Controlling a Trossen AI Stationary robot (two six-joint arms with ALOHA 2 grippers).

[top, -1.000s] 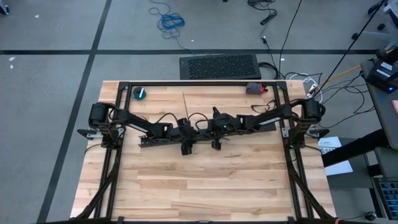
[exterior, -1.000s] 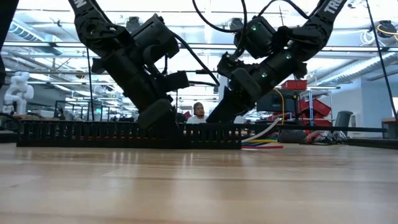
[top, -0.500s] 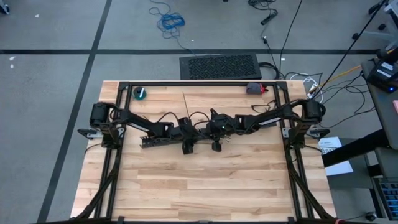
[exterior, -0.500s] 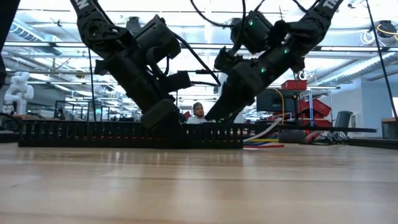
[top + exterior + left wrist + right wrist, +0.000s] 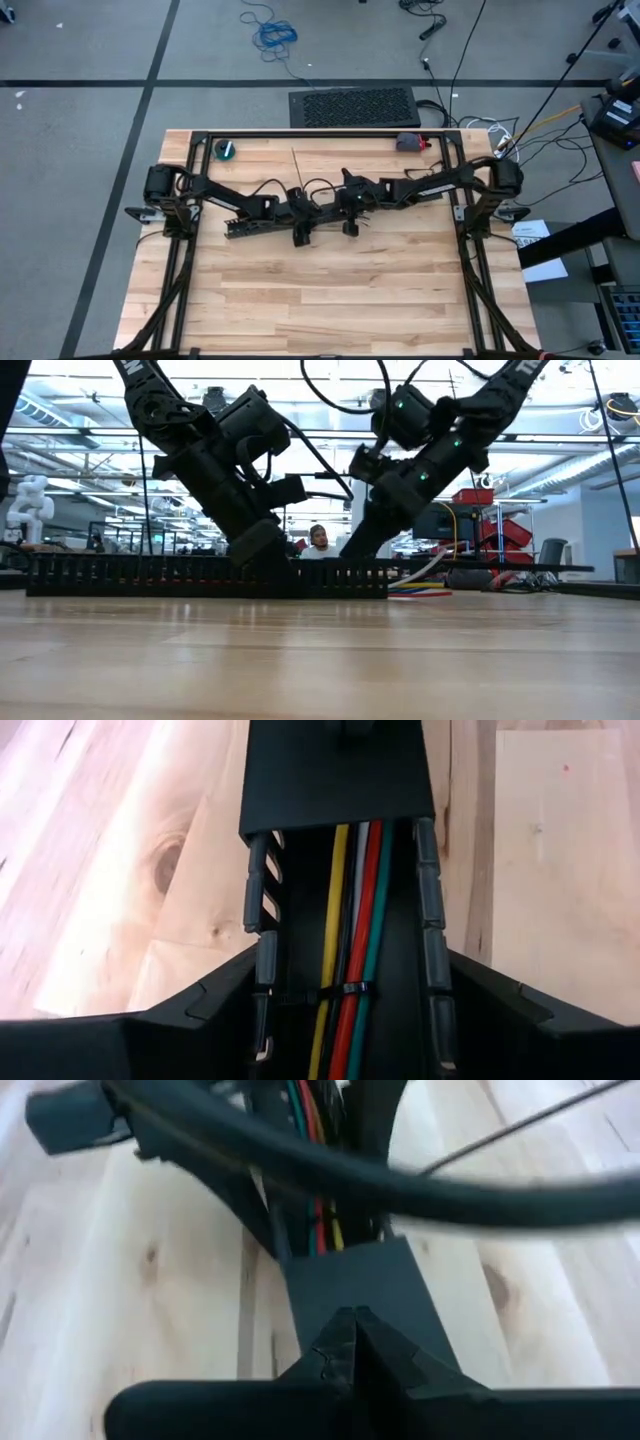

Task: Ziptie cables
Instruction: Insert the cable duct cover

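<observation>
Cables (image 5: 350,970) lie inside black slotted duct (image 5: 330,780) mid-worktop (image 5: 340,290), a ziptie (image 5: 335,990) looped around them. Left end effector (image 5: 345,1020) straddles the duct walls, part open, not gripping it. Right end effector (image 5: 350,1342) clenched, empty, over duct end. Teal roll (image 5: 227,150) and red-grey tool (image 5: 410,142) at far edge; person (image 5: 319,540) behind.

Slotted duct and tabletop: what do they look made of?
The slotted duct: looks like black moulded plastic, matte, with thin, evenly spaced side fingers. The tabletop: light wood planks, going by the grain, knots and board seams; smooth, with a faint sheen that may be a sealant.
</observation>
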